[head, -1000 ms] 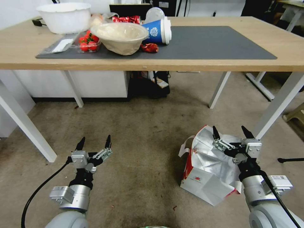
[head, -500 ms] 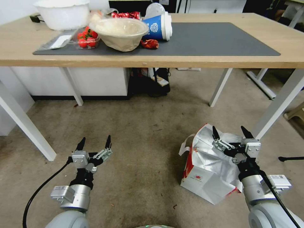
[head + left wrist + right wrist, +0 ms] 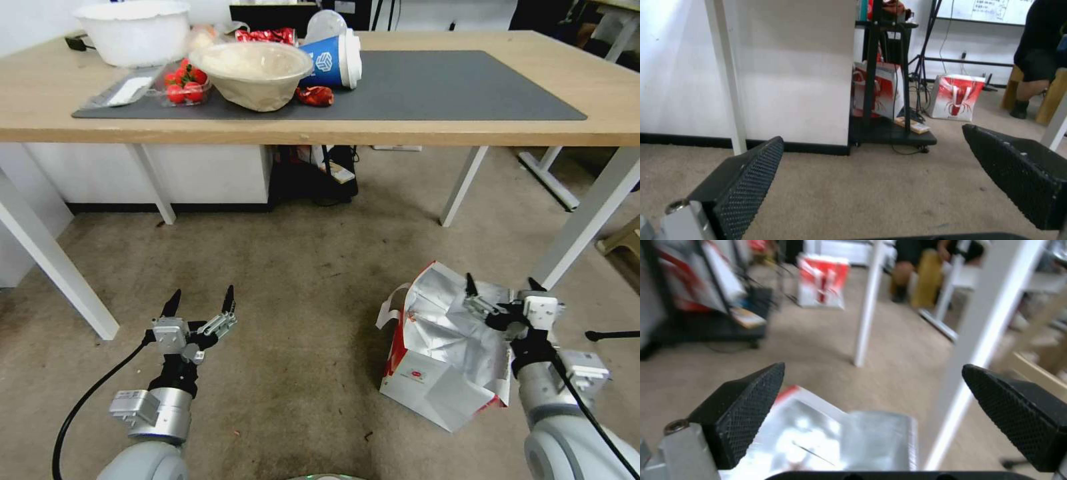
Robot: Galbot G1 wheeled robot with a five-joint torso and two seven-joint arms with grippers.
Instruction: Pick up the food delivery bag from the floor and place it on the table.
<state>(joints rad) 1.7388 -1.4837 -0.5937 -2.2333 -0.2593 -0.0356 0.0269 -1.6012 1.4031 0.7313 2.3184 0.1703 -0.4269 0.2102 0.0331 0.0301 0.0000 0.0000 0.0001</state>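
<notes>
The food delivery bag (image 3: pixel 437 357) lies crumpled on the floor (image 3: pixel 300 300) at the right, its silver foil lining open to the top, with red sides and a white strap handle at its left. My right gripper (image 3: pixel 501 288) hovers open over the bag's far right rim; the right wrist view shows foil (image 3: pixel 840 436) below the spread right gripper (image 3: pixel 871 393). My left gripper (image 3: pixel 202 298) hangs open over bare floor at the left, also open in the left wrist view (image 3: pixel 871 166). The table (image 3: pixel 467 130) with its grey mat (image 3: pixel 453 83) stands beyond.
The mat's left end holds a white tub (image 3: pixel 133 30), a tan bowl (image 3: pixel 252 67), a tipped blue cup (image 3: pixel 330 60) and cherry tomatoes. A white table leg (image 3: pixel 580 220) stands just right of the bag. A black cart (image 3: pixel 320 173) sits under the table.
My right gripper has shifted right and slightly lower over the bag's foil rim. The left arm has not moved; the head view shifted a little.
</notes>
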